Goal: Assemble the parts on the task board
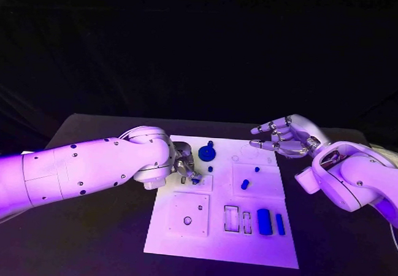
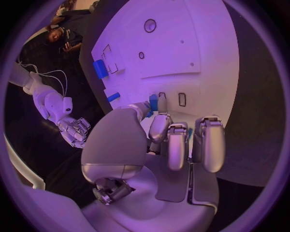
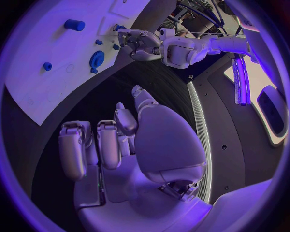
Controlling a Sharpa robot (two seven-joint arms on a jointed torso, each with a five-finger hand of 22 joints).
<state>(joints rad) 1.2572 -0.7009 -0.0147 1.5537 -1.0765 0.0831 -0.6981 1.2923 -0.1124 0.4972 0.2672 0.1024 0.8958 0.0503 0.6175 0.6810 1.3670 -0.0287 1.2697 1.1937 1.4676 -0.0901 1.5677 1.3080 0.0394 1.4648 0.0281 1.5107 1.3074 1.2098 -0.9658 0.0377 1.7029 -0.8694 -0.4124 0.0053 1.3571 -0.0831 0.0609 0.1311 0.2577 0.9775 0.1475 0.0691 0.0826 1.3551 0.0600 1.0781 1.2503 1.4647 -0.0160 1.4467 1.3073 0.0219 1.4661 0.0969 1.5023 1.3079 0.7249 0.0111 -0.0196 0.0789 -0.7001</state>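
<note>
A: Any label, brand or writing to read on the task board?

B: None that I can make out. It is a plain white plate in the middle of the black table, with cut-out slots and small holes.

A: Where are the parts?

B: A round blue gear-like part sits at the far end of the board, left of centre. A short blue peg lies on the raised tile on the right. Near the right edge, closer to the robot, a thick blue bar and a thin blue bar lie side by side, just right of two empty slots.

A: The left hand?

B: The left hand is down at the board's left edge, just nearer than the gear. In the left wrist view its fingers curl over the board with a small blue piece at the fingertips; whether it is pinched or merely touched, I cannot tell.

A: And the right?

B: The right hand hangs above the table off the far right corner of the board, fingers apart and loosely curved, holding nothing.
</note>
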